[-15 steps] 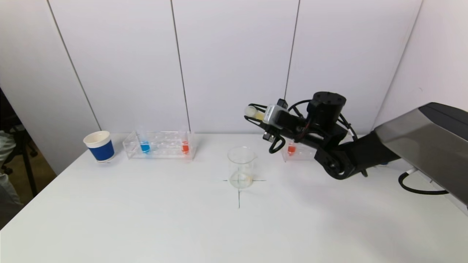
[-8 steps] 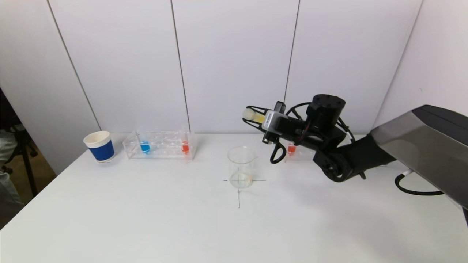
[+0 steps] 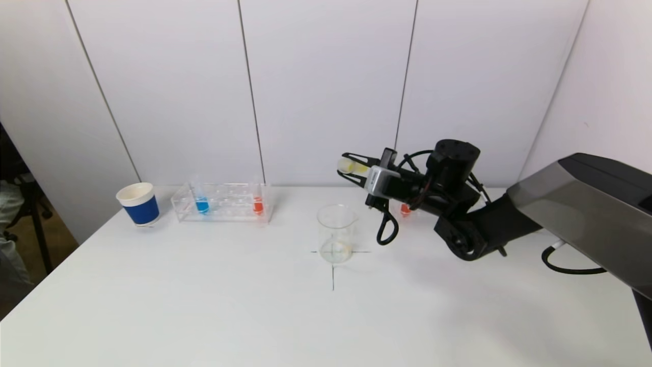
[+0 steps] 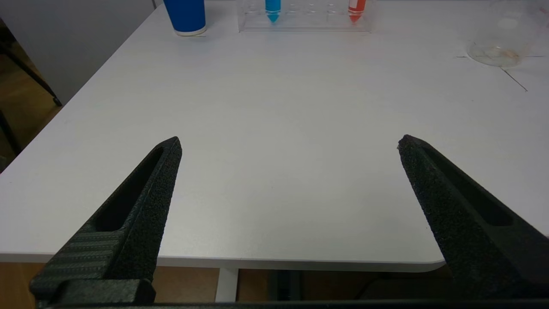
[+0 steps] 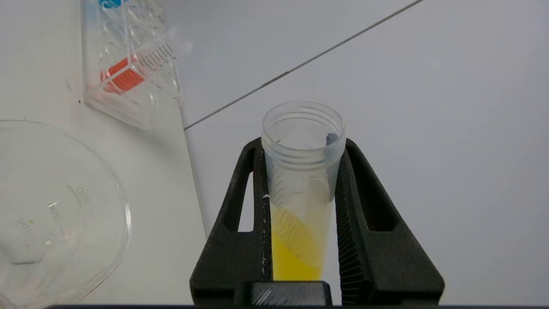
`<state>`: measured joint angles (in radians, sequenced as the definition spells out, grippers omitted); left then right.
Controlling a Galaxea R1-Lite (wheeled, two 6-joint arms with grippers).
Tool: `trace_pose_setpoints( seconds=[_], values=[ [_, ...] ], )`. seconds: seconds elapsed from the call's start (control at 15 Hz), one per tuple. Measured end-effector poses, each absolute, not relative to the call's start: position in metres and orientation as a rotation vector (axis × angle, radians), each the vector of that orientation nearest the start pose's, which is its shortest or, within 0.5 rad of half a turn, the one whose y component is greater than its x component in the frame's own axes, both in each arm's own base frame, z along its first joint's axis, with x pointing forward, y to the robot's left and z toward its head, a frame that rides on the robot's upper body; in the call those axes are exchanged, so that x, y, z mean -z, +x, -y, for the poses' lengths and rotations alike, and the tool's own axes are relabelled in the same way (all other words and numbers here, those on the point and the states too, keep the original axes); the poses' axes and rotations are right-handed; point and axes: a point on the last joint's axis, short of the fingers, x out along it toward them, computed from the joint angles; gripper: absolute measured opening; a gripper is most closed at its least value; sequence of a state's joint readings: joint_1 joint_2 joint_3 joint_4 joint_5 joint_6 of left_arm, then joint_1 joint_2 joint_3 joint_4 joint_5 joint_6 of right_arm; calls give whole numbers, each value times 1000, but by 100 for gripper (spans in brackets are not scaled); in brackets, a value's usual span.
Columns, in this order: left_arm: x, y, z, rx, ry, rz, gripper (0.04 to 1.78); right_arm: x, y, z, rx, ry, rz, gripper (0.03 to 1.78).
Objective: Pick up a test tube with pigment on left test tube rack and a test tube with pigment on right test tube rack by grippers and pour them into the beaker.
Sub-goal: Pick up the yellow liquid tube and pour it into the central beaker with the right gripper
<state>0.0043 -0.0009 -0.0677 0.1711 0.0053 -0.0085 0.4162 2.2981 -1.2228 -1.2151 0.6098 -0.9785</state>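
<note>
Test tube with yellow pigment (image 3: 352,165), uncapped and tipped close to horizontal with its open mouth toward the left, held in the air above and slightly to the right of the beaker (image 3: 336,233); in the right wrist view the yellow liquid lies slanted in the lower part of the tube (image 5: 300,201), short of the mouth. Right gripper (image 3: 355,166), clenched on the tube, its two black fingers (image 5: 233,240) pressed against opposite sides of the tube wall. The beaker stands upright on the table (image 3: 204,306) at the crossing of thin drawn lines, and only a faint residue shows at its bottom; graduation marks are legible on its glass in the right wrist view (image 5: 55,206). Right test tube rack (image 3: 415,211), on the far right side of the table, largely hidden behind the right arm, with one tube of orange-red pigment (image 3: 405,208) visible in it. Left test tube rack (image 3: 222,203), clear plastic, on the far left side of the table, carrying a tube of blue pigment (image 3: 201,204) near its left end and a tube of orange-red pigment (image 3: 257,205) near its right end. Blue-sleeved paper cup (image 3: 138,204), just to the left of that rack. Left gripper (image 4: 289,143), released, its fingers spread wide apart, poised off the near left edge of the table, well apart from both racks and the beaker.
</note>
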Motion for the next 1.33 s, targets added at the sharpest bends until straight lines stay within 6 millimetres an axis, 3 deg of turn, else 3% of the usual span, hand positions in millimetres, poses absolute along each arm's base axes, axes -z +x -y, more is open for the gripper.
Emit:
trace_pose_setpoints(
  seconds=[0.67,1.33],
  values=[
    [-77,-29,0,-10,-9,-103,176,-107,400,-192,-882,-1018,659,48],
    [-77,-29,0,-10,-8,-103,176,-107,402,-186,-868,-1160,675,48]
  ],
)
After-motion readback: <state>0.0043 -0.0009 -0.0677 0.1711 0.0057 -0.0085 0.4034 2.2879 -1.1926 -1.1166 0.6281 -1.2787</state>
